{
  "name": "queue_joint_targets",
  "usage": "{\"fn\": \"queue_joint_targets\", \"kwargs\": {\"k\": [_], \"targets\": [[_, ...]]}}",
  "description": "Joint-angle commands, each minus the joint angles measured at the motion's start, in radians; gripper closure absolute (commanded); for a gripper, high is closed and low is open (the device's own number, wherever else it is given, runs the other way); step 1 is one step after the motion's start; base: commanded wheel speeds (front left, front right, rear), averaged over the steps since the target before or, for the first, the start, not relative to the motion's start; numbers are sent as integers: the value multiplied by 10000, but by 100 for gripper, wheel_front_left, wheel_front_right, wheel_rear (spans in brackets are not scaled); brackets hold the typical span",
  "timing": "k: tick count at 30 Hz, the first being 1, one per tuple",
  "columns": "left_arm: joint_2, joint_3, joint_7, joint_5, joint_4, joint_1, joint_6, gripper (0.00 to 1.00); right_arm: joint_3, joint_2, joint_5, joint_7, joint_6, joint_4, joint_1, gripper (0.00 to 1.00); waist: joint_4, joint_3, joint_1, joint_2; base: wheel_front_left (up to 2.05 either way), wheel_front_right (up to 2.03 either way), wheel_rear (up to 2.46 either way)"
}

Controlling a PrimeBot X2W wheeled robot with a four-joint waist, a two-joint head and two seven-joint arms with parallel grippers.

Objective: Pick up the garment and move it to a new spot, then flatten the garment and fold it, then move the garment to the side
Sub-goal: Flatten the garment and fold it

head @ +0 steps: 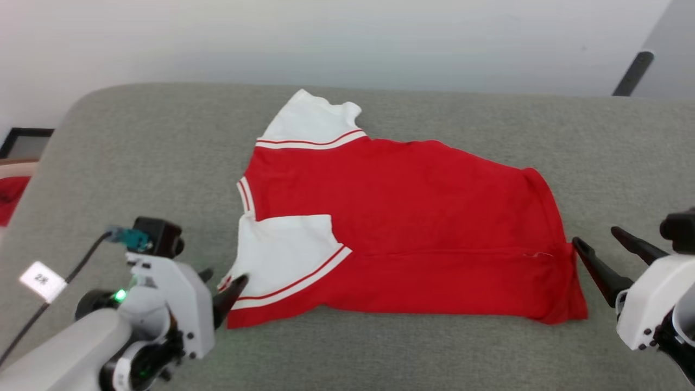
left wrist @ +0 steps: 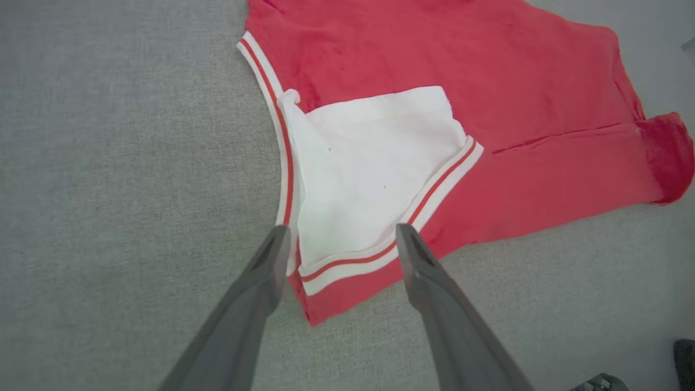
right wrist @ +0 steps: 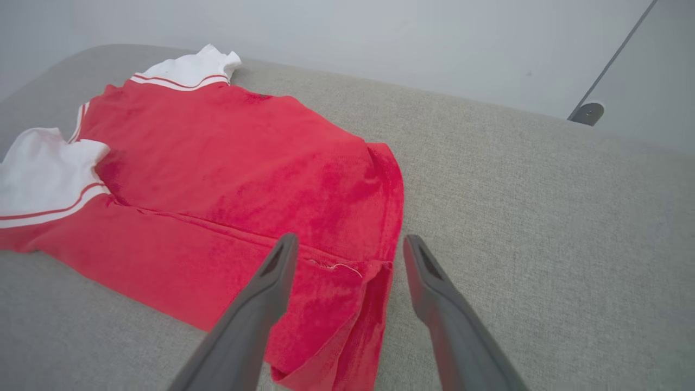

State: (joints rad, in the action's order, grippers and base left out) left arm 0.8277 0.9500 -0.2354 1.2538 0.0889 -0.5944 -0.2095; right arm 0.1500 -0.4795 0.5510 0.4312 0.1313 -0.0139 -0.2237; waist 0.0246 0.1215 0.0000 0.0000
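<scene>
While the red jersey (head: 412,217) is lying across the middle of the grey fabric cushion (head: 136,136), neck end toward the cushion's left edge and hem toward its right, its near long side is sitting doubled over onto the body, leaving a straight crease running from end to end. The near white sleeve (head: 282,250) is resting flat on top of the red, its striped trim slanting toward the near edge, which is narrowing the garment on that side. The far white sleeve (head: 312,122) is sticking out toward the cushion's far edge, so that side is, by my reading, not yet folded in.

Each arm is attending to one end of the folded near edge, probably so the long panel can be handled evenly without twisting. The left gripper (left wrist: 342,231) is hovering at the near-left corner with its jaws standing wide apart, one finger on either side of the sleeve's trim, gripping nothing. The right gripper (right wrist: 350,239) is sitting at the near-right hem corner, where the cloth is bunching slightly; its jaws are likewise spread open and holding nothing, one over the red fabric and the other over bare cushion.

Beyond the cushion's left edge, well apart from the jersey, a small red cloth (head: 11,198) is lying beside a dark frame (head: 24,142), and a pale wall (head: 380,38) is rising behind the far edge.
</scene>
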Motion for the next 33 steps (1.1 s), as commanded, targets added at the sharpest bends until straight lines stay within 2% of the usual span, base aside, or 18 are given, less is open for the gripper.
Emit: {"fn": "queue_joint_targets", "kwargs": {"k": [1, 6, 15, 29, 33], "targets": [[219, 1, -273, 145, -84, 140, -103, 0, -224, 120, -103, 50, -11, 267, 266, 0, -275, 205, 0, 0, 0, 0, 0], [572, 4, -752, 503, -322, 365, -301, 0, -777, 506, -334, 162, -11, 956, 775, 0, -729, 633, 0, 0, 0, 0, 0], [811, 167, -1193, 522, -80, 393, -496, 0, -1384, 1077, -491, 243, -11, 1595, 1301, 0, -1190, 1260, 0, 0, 0, 0, 0], [450, 834, -2097, 320, 738, 442, -870, 0, -1846, 1393, -609, 466, -11, 2103, 1482, 0, -1265, 1641, 0, 0, 0, 0, 0], [532, 1059, -2316, 14, 885, 397, -1216, 0, -1919, 1422, -646, 599, -11, 2207, 1498, 0, -1198, 1606, 0, 0, 0, 0, 0]]}}
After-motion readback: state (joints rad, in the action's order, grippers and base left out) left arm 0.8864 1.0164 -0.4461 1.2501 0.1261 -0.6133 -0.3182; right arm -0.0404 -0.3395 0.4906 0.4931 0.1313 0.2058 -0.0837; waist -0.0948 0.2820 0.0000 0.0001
